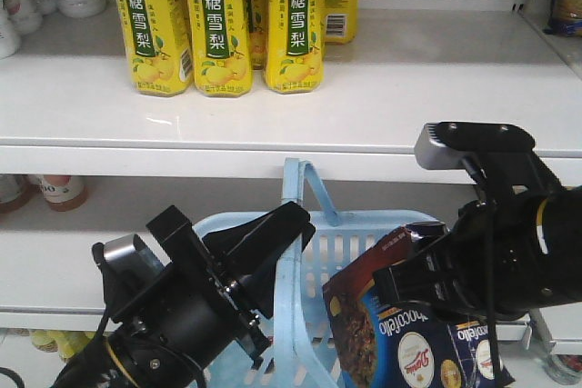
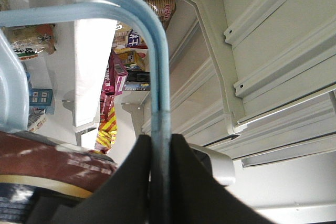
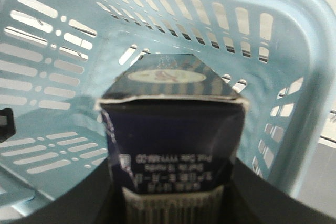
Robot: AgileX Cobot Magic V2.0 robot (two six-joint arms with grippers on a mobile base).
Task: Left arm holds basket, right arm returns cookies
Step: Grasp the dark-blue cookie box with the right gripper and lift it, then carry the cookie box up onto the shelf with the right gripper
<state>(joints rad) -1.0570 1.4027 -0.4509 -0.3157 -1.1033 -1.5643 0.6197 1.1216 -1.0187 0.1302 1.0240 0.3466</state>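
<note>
Left arm (image 1: 173,315) comes up from low left, wrist angled up and to the right. Left fingers (image 2: 131,182) are clenched on one light-blue handle (image 2: 157,66) of the basket (image 1: 364,233). The bar runs straight out between both fingers and then curves away.

Right arm (image 1: 518,243) enters from the right, roughly level, with the grey camera box on top and the wrist pitched down toward the basket. Right fingers (image 3: 262,192) are grasping the cookies box (image 1: 409,333), one finger on each side of its near end. The box is tilted, lettering upside down. Its far end sticks out past the fingers into the open basket, with the slotted walls around and beyond it. Cannot tell if the box touches the basket.

Counts: 1 basket, 1 cookies box, 2 arms. Yellow bottles (image 1: 215,24): 3 in the front row and at least 1 more behind, upright on the white shelf (image 1: 409,106), above and beyond both sets of fingers.
</note>
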